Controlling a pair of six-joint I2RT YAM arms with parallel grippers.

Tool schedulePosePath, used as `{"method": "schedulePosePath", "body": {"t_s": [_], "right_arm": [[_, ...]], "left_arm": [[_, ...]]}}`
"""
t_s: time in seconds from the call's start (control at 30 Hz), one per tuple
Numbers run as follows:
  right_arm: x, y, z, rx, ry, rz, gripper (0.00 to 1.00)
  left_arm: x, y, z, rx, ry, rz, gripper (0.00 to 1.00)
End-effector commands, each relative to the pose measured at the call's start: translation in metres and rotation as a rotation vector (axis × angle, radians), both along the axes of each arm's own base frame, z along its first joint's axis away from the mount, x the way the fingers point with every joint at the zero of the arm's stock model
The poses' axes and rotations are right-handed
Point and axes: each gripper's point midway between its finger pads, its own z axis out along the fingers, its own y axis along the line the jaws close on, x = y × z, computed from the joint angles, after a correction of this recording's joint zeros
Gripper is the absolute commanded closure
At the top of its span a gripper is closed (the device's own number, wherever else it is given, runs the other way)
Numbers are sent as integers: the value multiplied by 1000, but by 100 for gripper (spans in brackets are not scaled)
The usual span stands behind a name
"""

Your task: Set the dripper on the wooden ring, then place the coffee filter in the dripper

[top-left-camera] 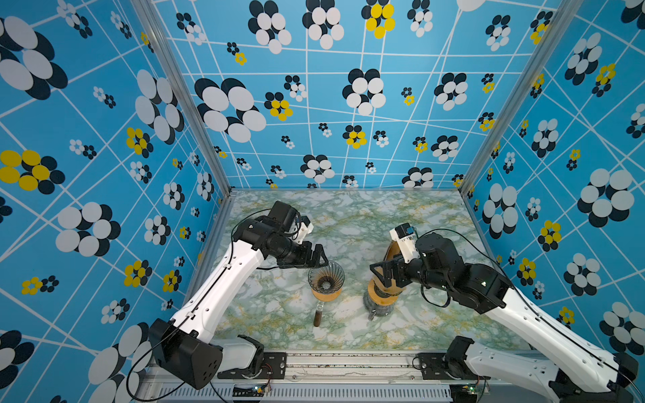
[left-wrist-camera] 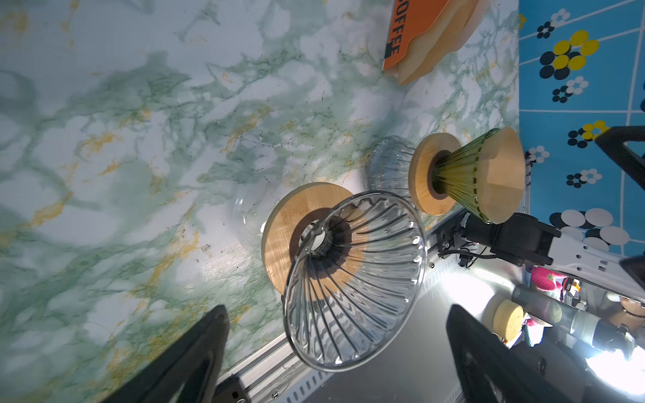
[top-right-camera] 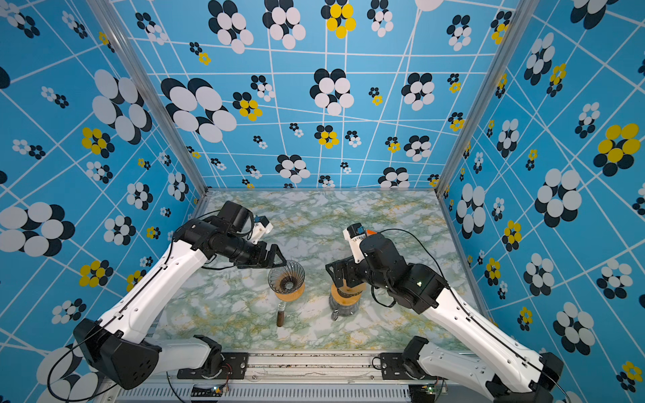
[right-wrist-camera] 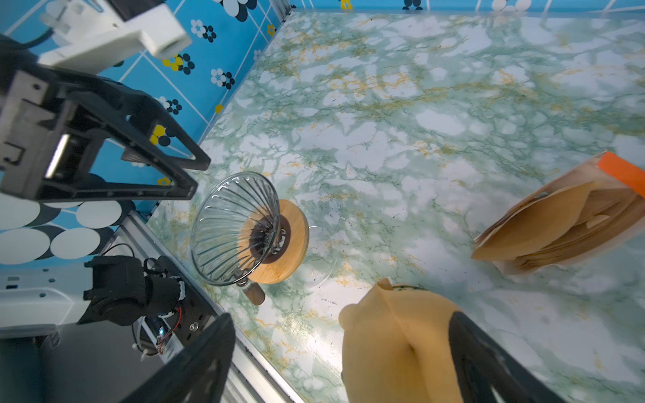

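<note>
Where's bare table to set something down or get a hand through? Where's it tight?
Free: back of the table, along the back wall; front strip between the clear dripper and the rail. Tight: mid-table, open left gripper at the clear dripper, open right gripper over the green dripper, filter pack just behind it.

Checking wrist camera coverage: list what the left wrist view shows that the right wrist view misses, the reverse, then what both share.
Only left wrist: the ribbed green glass dripper's wall, its round wooden collar and the orange label's COFFEE lettering. Only right wrist: the dark wooden handle of the clear ribbed glass dripper, plus the left wrist's white camera mount. Both: that clear dripper, the tan paper filter, the brown filter pack, the green marbled tabletop.
</note>
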Motion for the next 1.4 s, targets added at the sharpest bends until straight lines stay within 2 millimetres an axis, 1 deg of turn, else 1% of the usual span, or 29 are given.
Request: {"method": "schedulePosePath", "body": {"t_s": [0.0,0.13,0.17,0.2,0.3,0.37,0.43,0.53,0.63,0.73,0.8,0.9,1.0,1.23,1.37], "right_arm": [[18,-18,10,-10,-10,-92,6],[43,-40,4,-43,18,-179,14],[49,-44,1,-50,26,-195,17],[55,-50,-2,-54,33,-215,23],[74,-65,-16,-64,76,-274,38],[86,-74,-26,-75,104,-308,48],[97,-84,-36,-88,131,-344,57],[111,-96,-51,-107,165,-391,66],[123,-105,-67,-125,194,-427,72],[133,-107,-81,-140,214,-431,76],[138,-106,-88,-155,226,-426,77],[145,-105,-98,-169,243,-426,78],[150,-104,-106,-177,253,-430,80],[161,-104,-122,-207,277,-435,81],[166,-102,-130,-219,287,-430,82]], "left_arm": [[8,-5,37,-58,-142,-42,1],[27,-17,62,-137,-306,-65,1],[31,-20,66,-161,-342,-71,1],[36,-25,72,-196,-392,-76,1],[45,-40,82,-299,-480,-103,1],[48,-47,83,-346,-501,-121,1],[49,-56,79,-380,-498,-154,1],[44,-68,67,-397,-501,-220,1],[36,-75,53,-415,-483,-269,1],[28,-80,45,-433,-476,-309,1],[23,-81,40,-432,-469,-327,1],[22,-78,36,-423,-478,-317,1],[19,-78,38,-421,-489,-318,1],[20,-68,37,-356,-524,-300,1],[19,-69,38,-360,-530,-302,1]]}}
